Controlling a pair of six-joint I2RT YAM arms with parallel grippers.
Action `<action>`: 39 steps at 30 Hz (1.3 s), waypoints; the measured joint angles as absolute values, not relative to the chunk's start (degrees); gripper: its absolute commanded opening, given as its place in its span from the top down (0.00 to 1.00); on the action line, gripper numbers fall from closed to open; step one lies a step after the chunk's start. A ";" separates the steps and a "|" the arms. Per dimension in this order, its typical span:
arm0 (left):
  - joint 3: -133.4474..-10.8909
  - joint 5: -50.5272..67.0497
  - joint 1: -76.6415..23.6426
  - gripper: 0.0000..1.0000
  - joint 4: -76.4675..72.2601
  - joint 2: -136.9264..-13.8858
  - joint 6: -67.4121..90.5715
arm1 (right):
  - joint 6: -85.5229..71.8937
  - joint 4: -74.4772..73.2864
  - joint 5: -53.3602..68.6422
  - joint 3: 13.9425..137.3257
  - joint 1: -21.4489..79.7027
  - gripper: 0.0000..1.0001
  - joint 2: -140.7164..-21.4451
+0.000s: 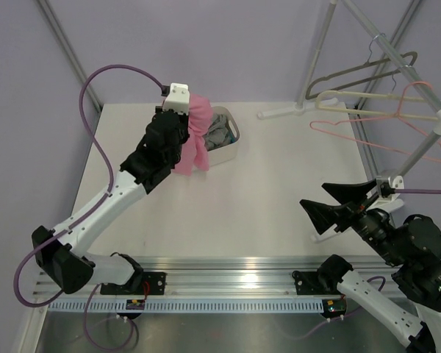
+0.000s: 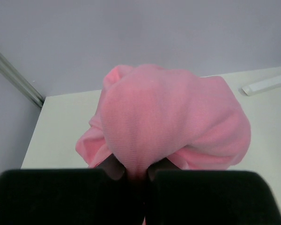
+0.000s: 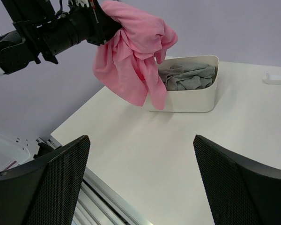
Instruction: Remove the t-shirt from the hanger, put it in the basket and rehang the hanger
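Observation:
The bright pink t-shirt [image 1: 195, 143] hangs bunched from my left gripper [image 1: 185, 118], which is shut on it in the air just left of the white tub. In the left wrist view the t-shirt [image 2: 173, 122] bulges out above the closed fingers, with the gripper [image 2: 140, 180] pinching a fold. In the right wrist view the t-shirt [image 3: 131, 51] droops over the tub's left end. The dark grey-brown hanger [image 1: 360, 73] hangs bare on the rack at the top right. My right gripper [image 1: 331, 202] is open and empty, low at the right, and its own view [image 3: 140, 140] shows table between the fingers.
A white tub [image 1: 228, 147] holding grey clothes [image 3: 187, 76] stands at the table's back middle. A cream hanger [image 1: 367, 107] and a thin pink wire hanger [image 1: 382, 136] hang on the rack rail [image 1: 397, 62]. The rack's white foot [image 1: 294, 112] lies on the table's back right.

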State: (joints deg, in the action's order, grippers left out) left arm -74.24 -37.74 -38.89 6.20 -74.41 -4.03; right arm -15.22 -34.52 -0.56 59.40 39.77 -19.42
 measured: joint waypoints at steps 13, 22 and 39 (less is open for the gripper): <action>-80.68 -32.32 -33.89 1.00 -7.57 -87.66 -15.31 | -15.40 -34.06 0.05 58.65 39.77 0.00 -17.98; -86.63 -31.20 -32.91 1.00 -15.03 -93.32 -23.18 | -15.66 -33.98 0.30 58.41 39.77 0.01 -18.17; -66.78 -20.73 -27.35 1.00 -14.04 -87.35 -4.93 | -16.12 -33.67 0.82 58.43 39.77 0.01 -20.34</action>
